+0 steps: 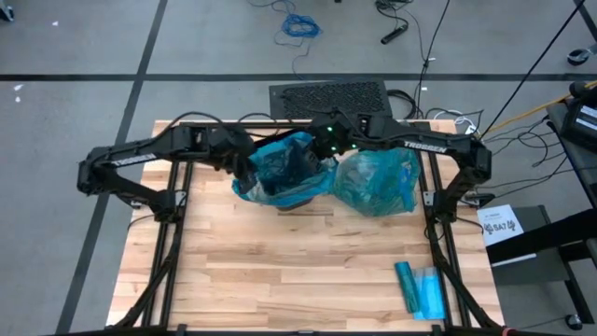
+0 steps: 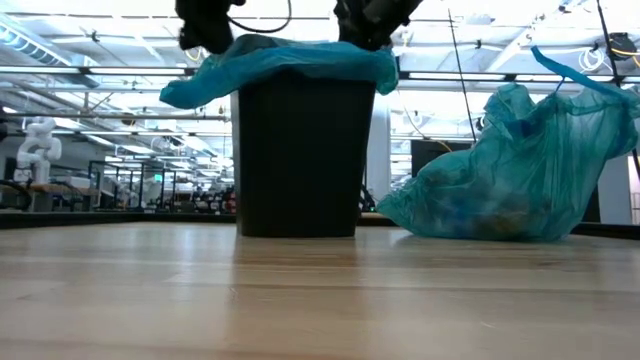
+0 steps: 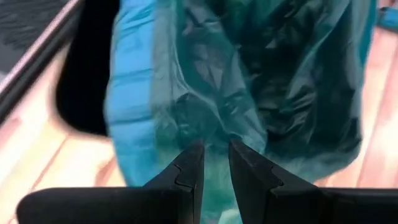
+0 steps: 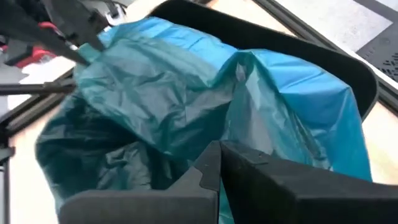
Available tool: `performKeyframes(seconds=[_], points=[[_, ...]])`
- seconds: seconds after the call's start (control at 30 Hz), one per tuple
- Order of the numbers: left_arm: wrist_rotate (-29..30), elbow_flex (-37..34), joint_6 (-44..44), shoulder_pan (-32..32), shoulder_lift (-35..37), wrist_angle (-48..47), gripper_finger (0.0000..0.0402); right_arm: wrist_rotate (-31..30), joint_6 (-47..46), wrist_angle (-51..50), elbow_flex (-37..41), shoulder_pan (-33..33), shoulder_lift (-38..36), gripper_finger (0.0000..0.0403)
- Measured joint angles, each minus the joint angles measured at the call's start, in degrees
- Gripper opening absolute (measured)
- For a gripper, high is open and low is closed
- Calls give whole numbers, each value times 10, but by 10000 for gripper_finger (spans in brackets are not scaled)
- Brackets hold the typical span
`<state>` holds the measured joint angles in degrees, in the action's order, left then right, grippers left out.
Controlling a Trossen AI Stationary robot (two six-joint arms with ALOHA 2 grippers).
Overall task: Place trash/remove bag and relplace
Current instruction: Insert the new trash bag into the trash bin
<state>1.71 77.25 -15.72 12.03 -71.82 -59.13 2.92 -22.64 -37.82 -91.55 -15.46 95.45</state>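
A black trash bin point(image 2: 305, 150) stood on the wooden table point(image 1: 280, 280), and all places here are given from this bin. A fresh teal liner point(image 2: 285, 62) was draped over its rim, hanging loose on the outside and sagging into the bin.

The left gripper point(image 3: 214, 163) was at the bin's rim on the left arm's side. Its fingers stood slightly apart with a narrow gap, and the liner film lay just in front of the tips; whether the film was pinched between them I cannot tell. The right gripper point(image 4: 219, 163) was over the rim on the opposite side, fully clenched, its fingertips pressed together against the liner. If a fold was caught in them was not visible.

The full teal bag point(image 2: 510, 175) lay on the table just beside the bin, on the right arm's side, slumped with its neck loose. The trash point(image 2: 480, 215) showed only as dim pale shapes through the film near its bottom.

A flat blue-teal packet point(image 1: 420, 289) lay well apart from the bin, near the table's front corner on the right arm's side
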Motion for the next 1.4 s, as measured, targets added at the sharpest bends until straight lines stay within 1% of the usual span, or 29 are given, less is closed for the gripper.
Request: performKeyframes(seconds=[0.07, 0.13, 0.23, 0.33, 0.43, 0.57, 0.63, 0.87, 1.17, 1.23, 1.33, 1.4], points=[[-16, 0, 7, 0, -15, 20, 72, 0, 13, -2, 0, -4, 5, 0], [-9, 0, 10, 0, -28, 22, 72, -5, 27, -4, 0, -9, 7, 0], [49, 0, -2, 0, -38, 22, 72, -36, 47, 0, 0, -15, 7, 0], [91, 0, 0, 3, -38, 17, 72, -45, 67, 0, 0, -23, 6, 0], [110, 0, -2, 14, -38, 16, 72, -46, 74, 0, 0, -36, 5, 0], [151, 0, -5, 26, -35, 17, 72, -66, 94, 13, 0, -48, 5, 0], [168, 0, -5, 30, -34, 18, 72, -66, 104, 25, 0, -53, 5, 0], [213, 0, -4, 44, -28, 34, 72, -74, 126, 51, 0, -79, 5, 0], [219, 1, -4, 85, -27, 28, 72, -69, 133, 27, 0, -105, 5, 0], [218, 1, -4, 90, -27, 26, 72, -59, 138, 21, 0, -109, 5, 0], [211, 1, -4, 98, -27, 26, 72, -56, 152, 20, 0, -108, 4, 0], [190, 1, 3, 103, -27, 26, 72, -55, 159, 20, 0, -108, 4, 0]])
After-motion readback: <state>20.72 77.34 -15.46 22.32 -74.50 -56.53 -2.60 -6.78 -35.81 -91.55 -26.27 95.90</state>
